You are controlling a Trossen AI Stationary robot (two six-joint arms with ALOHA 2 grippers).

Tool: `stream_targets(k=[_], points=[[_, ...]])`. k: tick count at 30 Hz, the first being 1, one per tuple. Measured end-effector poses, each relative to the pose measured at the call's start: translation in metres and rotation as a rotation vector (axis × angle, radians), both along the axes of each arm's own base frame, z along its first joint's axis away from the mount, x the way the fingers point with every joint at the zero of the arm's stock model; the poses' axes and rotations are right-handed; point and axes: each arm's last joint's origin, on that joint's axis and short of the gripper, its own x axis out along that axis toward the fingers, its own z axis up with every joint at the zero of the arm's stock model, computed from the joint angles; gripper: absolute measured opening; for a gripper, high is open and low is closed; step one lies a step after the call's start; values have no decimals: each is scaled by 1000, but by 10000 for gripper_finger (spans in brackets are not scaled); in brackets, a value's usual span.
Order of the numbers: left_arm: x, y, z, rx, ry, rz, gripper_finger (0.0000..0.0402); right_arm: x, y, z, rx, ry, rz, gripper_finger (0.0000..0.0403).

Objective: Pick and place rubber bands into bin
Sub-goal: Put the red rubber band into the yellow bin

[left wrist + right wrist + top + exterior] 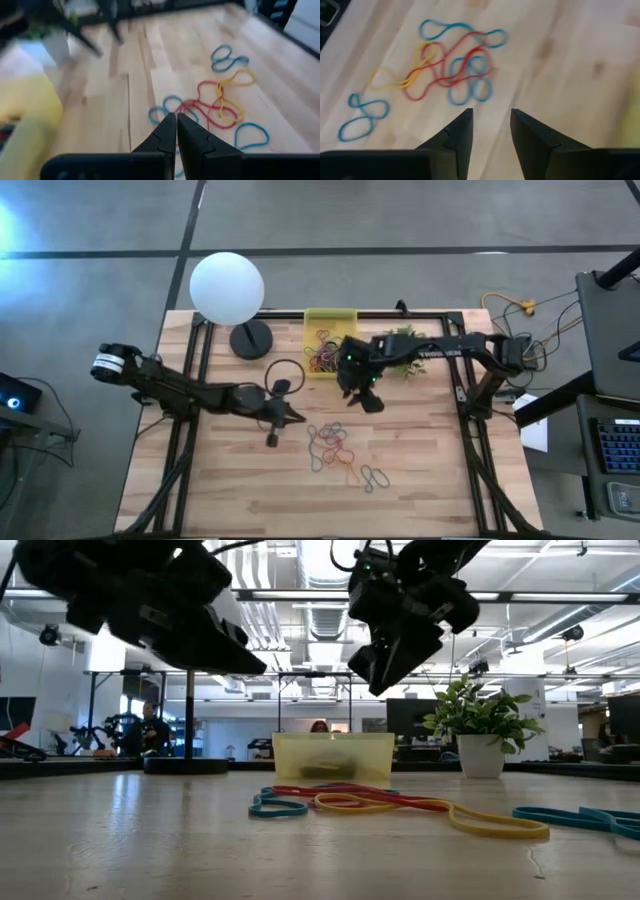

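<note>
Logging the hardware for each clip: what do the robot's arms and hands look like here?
Both arms are dark, near black, built of slim jointed links. The left arm carries a white band near its base; the right arm bears pale lettering along one link and small green lights near its wrist. The left hand and right hand each end in two black, wedge-shaped fingers tapering to the tips.

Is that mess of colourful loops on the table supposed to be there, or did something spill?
Nothing looks spilled or broken. The loose rubber bands lie tangled on the bare table, while others already sit in the yellow bin. The right tool hangs open above them; the left tool is shut beside them.
</note>
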Motion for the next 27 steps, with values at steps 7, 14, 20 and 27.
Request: stream_targets(k=[7, 14, 20, 27], points=[[37, -12, -3, -16, 213, 9, 0, -6, 36, -10, 11, 55, 89, 105], [77, -22, -17, 30, 392, -5, 0, -32, 57, -18, 33, 98, 93, 91], [85, -24, -17, 27, 421, -2, 0, -74, 65, -17, 47, -37, 45, 83], [82, -25, -14, -13, 443, 24, 0, -136, 65, -12, -47, -273, -111, 82]])
